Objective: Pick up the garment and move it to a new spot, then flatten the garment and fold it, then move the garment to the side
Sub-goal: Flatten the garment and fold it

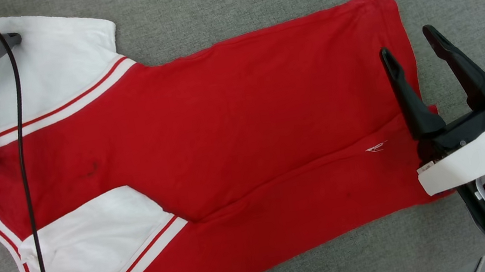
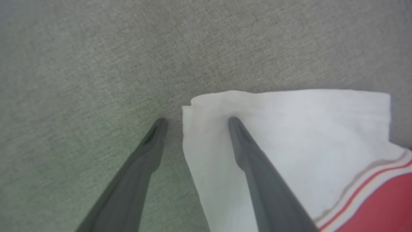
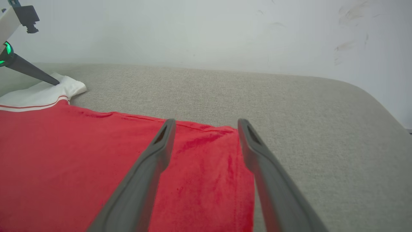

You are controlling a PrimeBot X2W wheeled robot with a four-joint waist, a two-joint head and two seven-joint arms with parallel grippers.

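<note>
No text, number or brand is showing clearly enough to read. The garment is lying with a red and white side up. It is carrying a small white mark on the red cloth near its hem end, too small and thin to make out as a word or a logo.
</note>
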